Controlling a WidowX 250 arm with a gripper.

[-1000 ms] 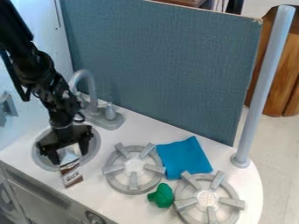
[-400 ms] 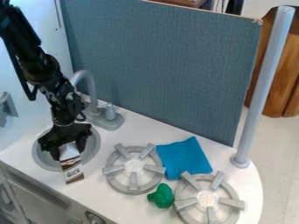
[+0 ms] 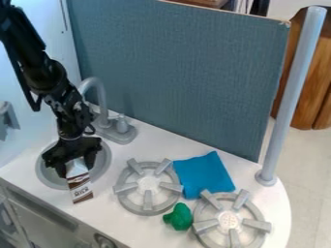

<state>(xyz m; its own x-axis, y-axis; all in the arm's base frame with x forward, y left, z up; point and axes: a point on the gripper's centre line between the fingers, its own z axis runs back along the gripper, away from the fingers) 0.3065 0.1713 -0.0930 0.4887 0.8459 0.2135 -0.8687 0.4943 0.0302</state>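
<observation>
A grey curved tap point(image 3: 103, 109) stands behind the round grey sink point(image 3: 105, 162). Two grey spoked burners point(image 3: 148, 198), a square blue cloth point(image 3: 204, 174) and a green lump point(image 3: 179, 217) occupy the white bench point(image 3: 113, 223). The black gripper's point(image 3: 77, 169) jaws clasp the brown-and-white carton's point(image 3: 80, 186) upper end. Base contact is indeterminable.

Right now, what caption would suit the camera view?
Gripper holding a carton at a sink, near a burner.
</observation>
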